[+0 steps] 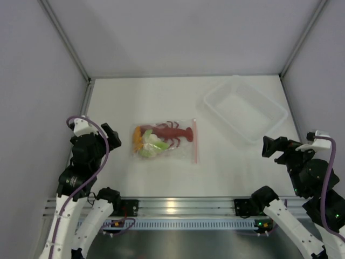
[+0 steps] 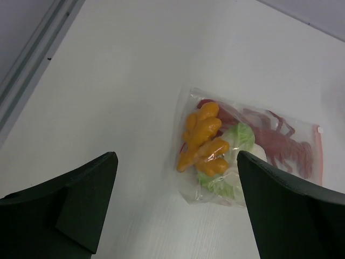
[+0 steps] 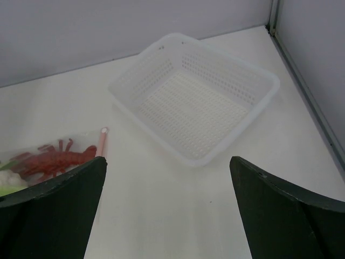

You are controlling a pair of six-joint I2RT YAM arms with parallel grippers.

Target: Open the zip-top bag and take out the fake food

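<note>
Both grippers are near the table's near edge, and both hold nothing. Your left gripper (image 1: 110,135) has its jaws spread wide, and so does your right gripper (image 1: 272,147).

Just ahead of the left gripper's fingers, the zip-top bag (image 2: 248,148) lies flat on the table (image 1: 226,167), touched by neither arm. The end nearest your left gripper is the closed bottom, with the orange ridged piece (image 2: 202,137) and the white-and-green leafy piece (image 2: 237,137) packed against it. Beyond them is the red lobster (image 1: 175,133), its tail pointing away from the left gripper.

The pink-red zip strip (image 3: 102,141) runs along the far end from the left gripper. For the right gripper it sits ahead and off to its left.

Expect thin, crinkly film that's light and slippery. It'll likely slide or bunch rather than resist. I'd pin the bottom end, pinching film clear of the toys, and take the lip at the strip with the other gripper. The toys look rigid and hard to damage.

Farthest out, ahead of your right gripper, is the perforated white tray (image 3: 156,132), well apart from the bag.
</note>
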